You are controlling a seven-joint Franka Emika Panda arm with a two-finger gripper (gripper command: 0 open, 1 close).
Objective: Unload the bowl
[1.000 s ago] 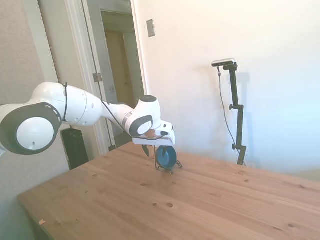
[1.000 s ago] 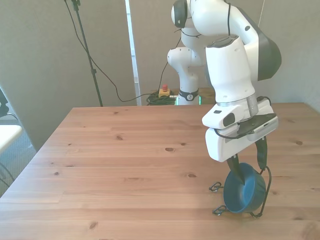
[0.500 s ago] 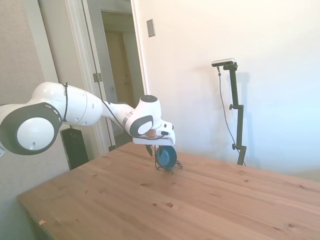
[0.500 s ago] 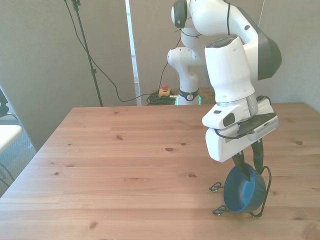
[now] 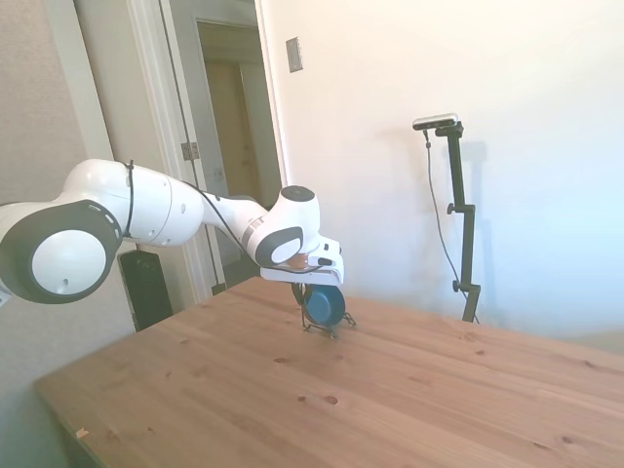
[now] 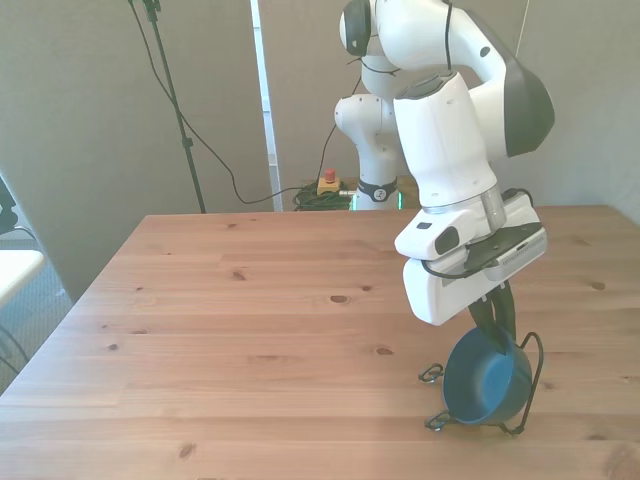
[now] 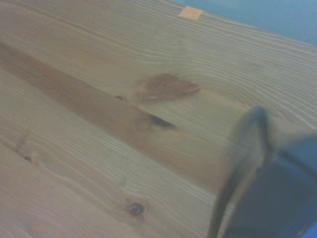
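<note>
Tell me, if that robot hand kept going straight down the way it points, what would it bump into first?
Most likely the small dark teal-blue bowl standing on edge in the thin black wire rack. The hand is already at its upper rim, fingers close together there; actual contact is unclear.

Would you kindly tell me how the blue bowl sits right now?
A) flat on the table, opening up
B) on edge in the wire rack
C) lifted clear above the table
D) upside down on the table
B: the bowl stands on edge in the black wire rack, its opening facing sideways.
</note>
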